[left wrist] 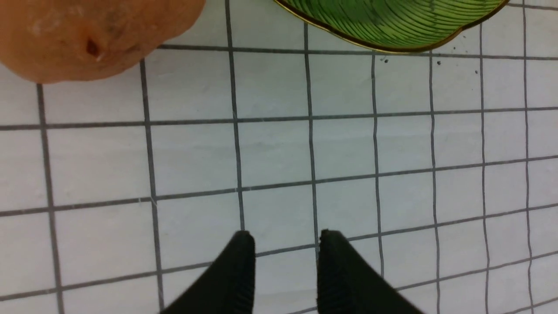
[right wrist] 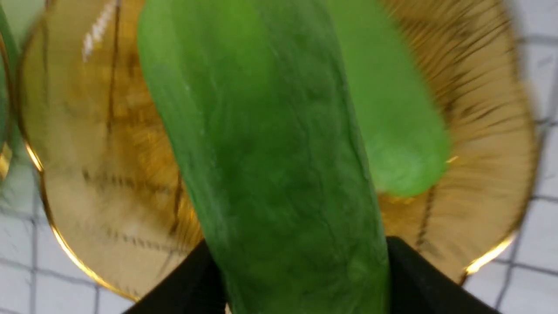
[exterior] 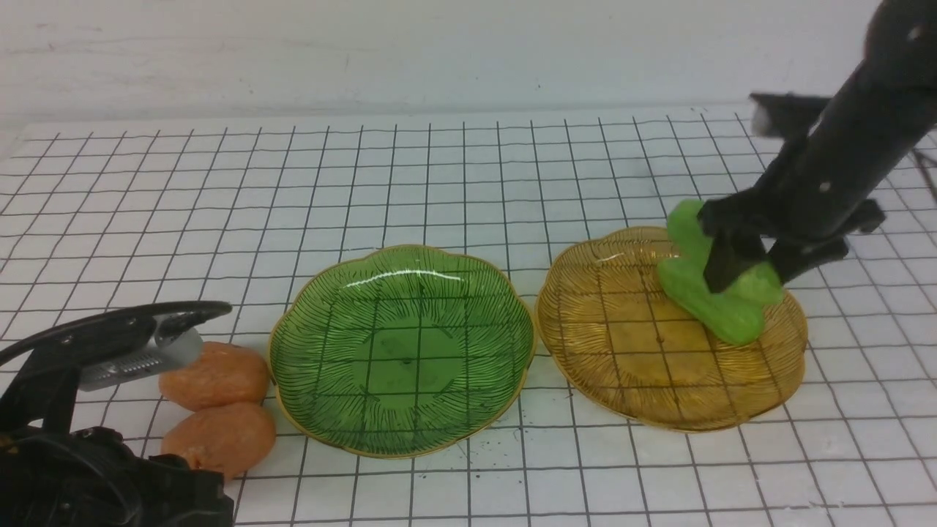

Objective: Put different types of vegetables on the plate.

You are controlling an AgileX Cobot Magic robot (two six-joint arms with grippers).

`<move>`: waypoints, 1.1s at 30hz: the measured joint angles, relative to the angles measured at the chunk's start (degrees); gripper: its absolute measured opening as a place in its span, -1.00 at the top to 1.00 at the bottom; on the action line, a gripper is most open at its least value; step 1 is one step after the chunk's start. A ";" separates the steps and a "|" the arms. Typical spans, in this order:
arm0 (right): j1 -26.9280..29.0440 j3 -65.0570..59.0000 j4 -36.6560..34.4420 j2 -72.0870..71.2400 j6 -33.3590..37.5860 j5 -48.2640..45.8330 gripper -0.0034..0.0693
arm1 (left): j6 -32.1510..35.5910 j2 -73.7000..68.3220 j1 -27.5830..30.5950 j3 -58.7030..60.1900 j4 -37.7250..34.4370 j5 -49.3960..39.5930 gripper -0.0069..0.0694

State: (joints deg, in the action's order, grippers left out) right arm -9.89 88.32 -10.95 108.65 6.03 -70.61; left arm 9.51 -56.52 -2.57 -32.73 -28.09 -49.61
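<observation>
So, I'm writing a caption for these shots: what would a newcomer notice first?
Most likely the bright green gourd gripped in the right hand, held over the amber plate where another green gourd lies. Next, the shiny green plate in the middle, with nothing on it. Then the two orange-brown potatoes beside it, near the left hand.
</observation>
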 joint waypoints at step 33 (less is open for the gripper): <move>-7.38 -17.62 -5.41 -29.60 -0.16 -0.31 -0.46 | 1.32 -17.05 0.00 -8.57 14.07 12.07 -0.40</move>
State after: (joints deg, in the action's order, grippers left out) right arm -17.27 70.70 -16.35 79.05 5.87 -70.92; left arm 10.83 -73.57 -2.57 -41.30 -14.01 -37.54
